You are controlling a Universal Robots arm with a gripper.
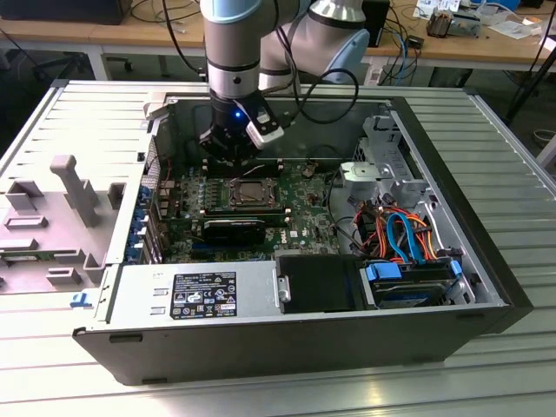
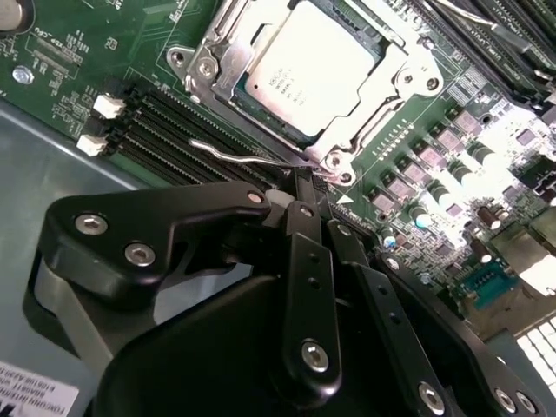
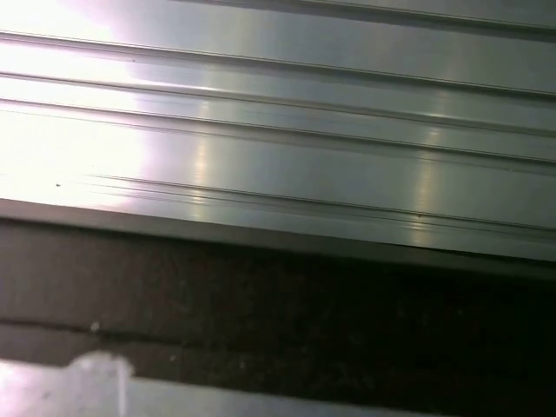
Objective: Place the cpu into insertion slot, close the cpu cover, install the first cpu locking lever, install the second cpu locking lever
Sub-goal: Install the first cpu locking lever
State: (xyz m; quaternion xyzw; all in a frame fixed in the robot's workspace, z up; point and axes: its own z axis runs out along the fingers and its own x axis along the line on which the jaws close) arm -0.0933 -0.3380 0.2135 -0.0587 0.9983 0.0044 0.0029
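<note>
1. In the exterior view, an open computer case (image 1: 486, 261) lies on a ribbed metal desk (image 1: 261, 391), filling the middle of the frame. The robot arm (image 1: 233, 52) comes down from the top centre, and its claw (image 1: 228, 149) hangs low inside the case, just above the far edge of the insertion slot (image 1: 250, 193) on the green motherboard (image 1: 304, 217). The cpu (image 1: 251, 192) sits in that slot as a pale square, with the cpu cover (image 1: 233, 185) framing it. A black expansion card (image 1: 234, 229) lies just in front of the socket, a grey power supply (image 1: 191, 295) takes up the lower left of the case, and orange and blue cables (image 1: 404, 230) bunch at the right. Grey plastic parts (image 1: 74, 187) rest on the desk at the left of the frame.

2. In the second wrist view, the cpu (image 2: 308, 65) is seated in the insertion slot (image 2: 261, 109) at the upper centre, and the cpu cover (image 2: 382, 91) lies down flat around it. A thin wire locking lever (image 2: 248, 158) sticks out from the socket's corner, over the black memory slots (image 2: 174, 130). The claw (image 2: 306, 187) fills the lower half; its black fingertips (image 2: 302, 182) come together at the lever's end, beside the socket corner. They do not pinch the lever; I cannot tell whether they press on it.

3. In the first wrist view, ribbed metal panels (image 3: 278, 130) cross the upper half, above a dark band (image 3: 278, 321).
</note>
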